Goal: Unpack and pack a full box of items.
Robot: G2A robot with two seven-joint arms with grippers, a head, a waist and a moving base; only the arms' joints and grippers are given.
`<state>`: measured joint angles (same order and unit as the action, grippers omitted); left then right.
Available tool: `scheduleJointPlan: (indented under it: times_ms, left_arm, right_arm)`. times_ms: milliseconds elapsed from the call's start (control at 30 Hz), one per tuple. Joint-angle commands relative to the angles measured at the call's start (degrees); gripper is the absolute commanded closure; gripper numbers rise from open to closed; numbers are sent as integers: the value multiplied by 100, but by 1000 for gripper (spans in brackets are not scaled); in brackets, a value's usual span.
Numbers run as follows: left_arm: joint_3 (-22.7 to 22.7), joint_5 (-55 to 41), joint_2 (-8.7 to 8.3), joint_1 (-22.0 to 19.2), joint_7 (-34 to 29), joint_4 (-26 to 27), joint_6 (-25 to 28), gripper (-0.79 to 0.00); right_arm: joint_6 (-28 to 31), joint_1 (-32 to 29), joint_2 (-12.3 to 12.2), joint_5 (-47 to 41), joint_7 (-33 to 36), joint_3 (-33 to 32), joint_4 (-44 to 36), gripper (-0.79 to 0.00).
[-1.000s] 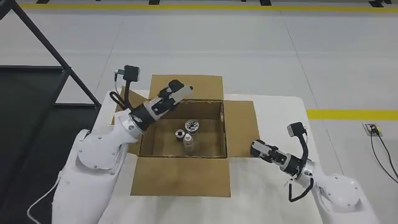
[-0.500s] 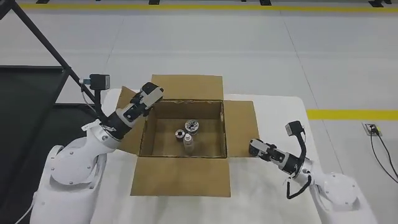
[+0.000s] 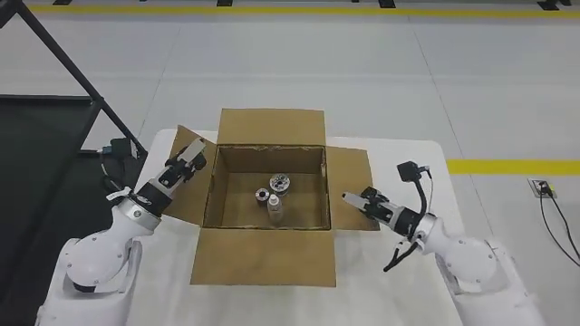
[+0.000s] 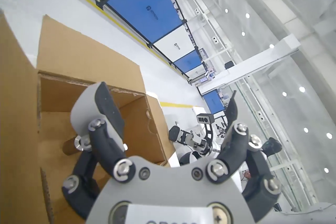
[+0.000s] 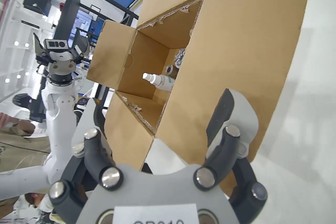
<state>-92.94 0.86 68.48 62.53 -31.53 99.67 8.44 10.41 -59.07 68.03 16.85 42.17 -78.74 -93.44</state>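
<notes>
Hard to make out: the round part (image 3: 280, 182) on the box floor is grey and patterned, but what it is cannot be told. In the right wrist view it is half hidden behind the right flap's edge.
Cut off: in the right wrist view the box wall covers the lower end of the bottle (image 5: 158, 79). In the left wrist view a finger of the tool covers part of the roll (image 4: 68, 147).
Box: the box (image 3: 270, 226) stands open on the white counter (image 3: 358, 276) with all four flaps folded outward. The left flap (image 3: 198, 201) slants upward.
Contents: three small things sit close together near the middle of the floor. The white-capped bottle (image 3: 274, 206) is nearest the robot, the brown roll (image 3: 261, 196) is just beside it, and the round part is just beyond them.
Left tool: the left tool (image 3: 193, 151) is over the left flap, outside the box wall. Its fingers are spread and grip nothing.
Right tool: the right tool (image 3: 352, 198) is over the right flap (image 3: 349, 167), pointing toward the box. Its fingers are spread wide and hold nothing.
</notes>
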Motion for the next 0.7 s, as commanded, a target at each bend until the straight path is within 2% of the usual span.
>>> scheduleJointPlan:
  times_ms: [0,133,367,667]
  left_arm:
    - [-69,-93,-9,78,28,-19,4,-785]
    - [-124,-223,-21,170,85,-110,32,-785]
    - [-150,-372,-39,210,165,-320,41,-785]
    - [-98,-442,-64,131,150,-503,53,-785]
  right_arm:
    - [-56,83,5,310,-41,142,-32,-785]
    - [-257,272,12,538,29,320,81,-785]
    - [-531,700,28,513,611,612,595,-785]
    - [-446,935,43,367,738,799,976,-785]
